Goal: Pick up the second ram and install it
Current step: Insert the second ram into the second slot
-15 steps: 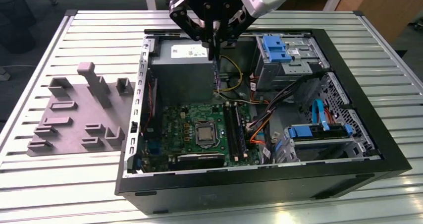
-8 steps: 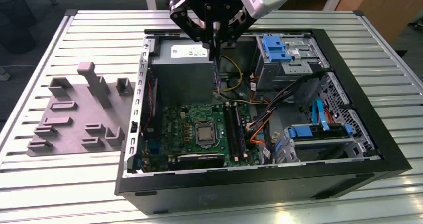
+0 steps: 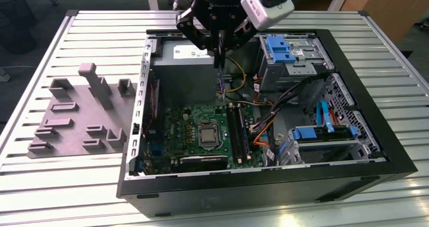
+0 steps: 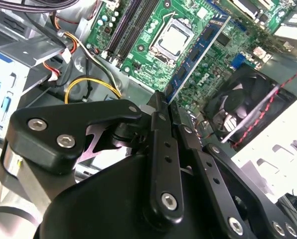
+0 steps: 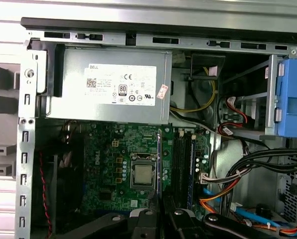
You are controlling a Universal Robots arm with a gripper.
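Note:
The second ram [image 3: 220, 81] is a narrow blue-green stick hanging on end from my gripper [image 3: 219, 50], which is shut on its top edge above the open computer case. In the second wrist view the ram [image 4: 198, 55] runs out from my closed fingers [image 4: 164, 129] over the green motherboard [image 4: 148, 59]. It appears edge-on in the first wrist view [image 5: 159, 164], hovering between the square silver chip [image 5: 142, 174] and the dark memory slots [image 5: 181, 164]. It hangs above the board, apart from the slots [image 3: 238, 131].
A grey power supply [image 3: 184, 61] sits just behind the gripper. Blue drive cages [image 3: 278, 48] [image 3: 322, 134] and bundled cables [image 3: 268, 121] fill the case on the exterior view's right. A black fan [image 4: 243, 107] lies beside the board. A grey tray [image 3: 74, 116] rests outside the case.

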